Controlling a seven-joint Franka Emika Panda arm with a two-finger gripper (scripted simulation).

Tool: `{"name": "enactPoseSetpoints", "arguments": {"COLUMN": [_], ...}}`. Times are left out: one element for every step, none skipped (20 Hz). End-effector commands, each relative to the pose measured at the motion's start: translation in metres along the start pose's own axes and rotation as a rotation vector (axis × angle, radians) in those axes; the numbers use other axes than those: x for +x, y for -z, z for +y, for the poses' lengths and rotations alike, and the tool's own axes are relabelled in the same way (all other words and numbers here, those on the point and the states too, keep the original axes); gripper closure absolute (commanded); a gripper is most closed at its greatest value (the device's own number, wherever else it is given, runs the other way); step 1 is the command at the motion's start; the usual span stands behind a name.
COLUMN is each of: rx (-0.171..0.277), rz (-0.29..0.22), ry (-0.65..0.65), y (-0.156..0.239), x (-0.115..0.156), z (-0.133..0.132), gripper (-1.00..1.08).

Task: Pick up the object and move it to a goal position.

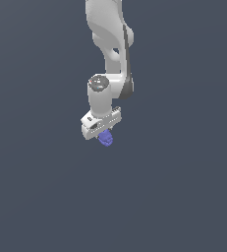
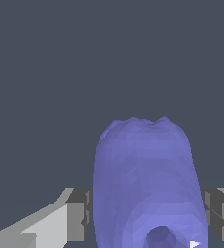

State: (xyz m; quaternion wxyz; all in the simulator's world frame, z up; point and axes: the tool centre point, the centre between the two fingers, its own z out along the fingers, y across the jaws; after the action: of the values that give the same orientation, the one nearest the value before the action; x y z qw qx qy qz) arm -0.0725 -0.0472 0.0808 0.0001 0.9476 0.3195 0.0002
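The object is a small periwinkle blue-purple lumpy blob [image 1: 105, 139]. In the exterior view it sits just under my white gripper [image 1: 104, 135], partly hidden by the gripper body. In the wrist view the blob [image 2: 145, 179] fills the space between the two grey finger pads [image 2: 77, 215], which press against its sides. A round dimple shows on its near end. The gripper is shut on the object. Whether the blob rests on the surface or hangs above it I cannot tell.
A plain dark grey-blue surface [image 1: 41, 187] fills both views. The white arm [image 1: 110, 44] comes down from the top of the exterior view. No goal marker shows.
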Motion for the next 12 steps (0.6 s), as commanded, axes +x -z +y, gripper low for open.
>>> {"name": "enactPoseSetpoints", "arguments": {"rx": [-0.001,-0.001,-0.001,-0.001,0.0,0.0,0.0,0.0,0.0,0.0,0.0,0.001], "rz": [0.001,0.001,0.001,0.001,0.001,0.001,0.001,0.001,0.001,0.001,0.001,0.002], "ry": [0.0,0.0,0.0,0.0,0.0,0.0,0.0,0.0,0.0,0.0,0.0,0.0], "y": [0.004,0.006,0.009,0.013,0.017,0.022,0.027,0.033,0.039,0.046,0.053,0.061], "x": [-0.001,-0.002,-0.004,-0.005,-0.007,-0.009,-0.011,-0.013,-0.016,-0.019,-0.022,-0.025], "z": [0.003,0.005,0.007,0.009,0.012,0.016,0.019,0.023,0.028,0.033,0.038,0.043], "gripper": [1.08,1.08,1.08,1.08,1.08,1.08,1.08,1.08,1.08,1.08,1.08,1.08]}}
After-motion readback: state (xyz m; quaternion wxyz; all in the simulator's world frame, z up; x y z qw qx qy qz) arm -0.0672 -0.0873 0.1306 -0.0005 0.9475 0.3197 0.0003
